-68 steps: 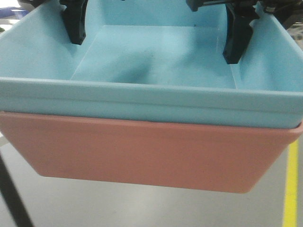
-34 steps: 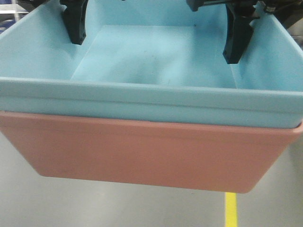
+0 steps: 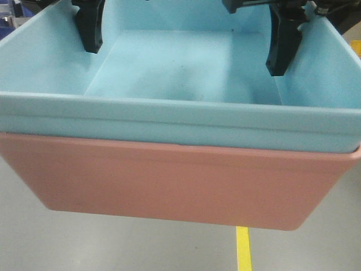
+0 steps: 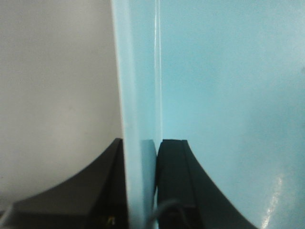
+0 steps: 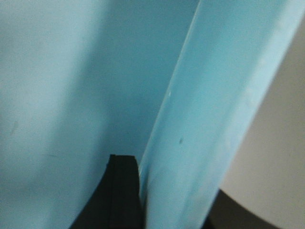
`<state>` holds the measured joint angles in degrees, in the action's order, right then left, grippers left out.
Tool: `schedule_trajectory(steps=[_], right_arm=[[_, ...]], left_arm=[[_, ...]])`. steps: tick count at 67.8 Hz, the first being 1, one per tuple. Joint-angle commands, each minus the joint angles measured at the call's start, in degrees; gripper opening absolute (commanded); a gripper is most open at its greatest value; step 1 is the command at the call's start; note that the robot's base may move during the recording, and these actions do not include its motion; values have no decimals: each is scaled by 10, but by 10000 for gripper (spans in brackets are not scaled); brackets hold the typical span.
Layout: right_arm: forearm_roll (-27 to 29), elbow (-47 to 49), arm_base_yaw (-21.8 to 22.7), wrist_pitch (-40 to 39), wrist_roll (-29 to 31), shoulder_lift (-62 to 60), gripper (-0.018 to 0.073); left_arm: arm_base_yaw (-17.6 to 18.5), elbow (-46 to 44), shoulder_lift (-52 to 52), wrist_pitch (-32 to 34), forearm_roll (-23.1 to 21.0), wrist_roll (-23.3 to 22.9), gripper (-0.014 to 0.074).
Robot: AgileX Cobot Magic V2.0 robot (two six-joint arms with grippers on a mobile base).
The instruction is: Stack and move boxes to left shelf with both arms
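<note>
Nested bins carried between both arms — the shelf is not in view.
The left gripper (image 4: 143, 145) pinches the left wall of the blue bin (image 3: 180, 73), one black finger inside and one outside. This bin sits nested in the pink bin (image 3: 169, 180), and both hang above the grey floor (image 3: 113, 248) with its yellow line (image 3: 243, 251). The right gripper (image 5: 167, 191) pinches the right wall in the same way. I judge the stacking done and the carrying in hand — next the stack must come level to the left shelf, both grips kept equal.
</note>
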<state>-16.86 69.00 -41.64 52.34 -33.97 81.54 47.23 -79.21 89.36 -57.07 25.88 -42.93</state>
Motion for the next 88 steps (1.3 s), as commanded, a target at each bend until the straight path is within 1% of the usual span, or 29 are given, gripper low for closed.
schedule_trajectory(steps=[1,88], right_arm=[[43,34,-20,-158,21,-21,56],[43,34,-20,-159,21,-21,56]], left_arm=[[29,-30,-20,149,-30,0,-3],[29,-30,-20,149,-30,0,-3]])
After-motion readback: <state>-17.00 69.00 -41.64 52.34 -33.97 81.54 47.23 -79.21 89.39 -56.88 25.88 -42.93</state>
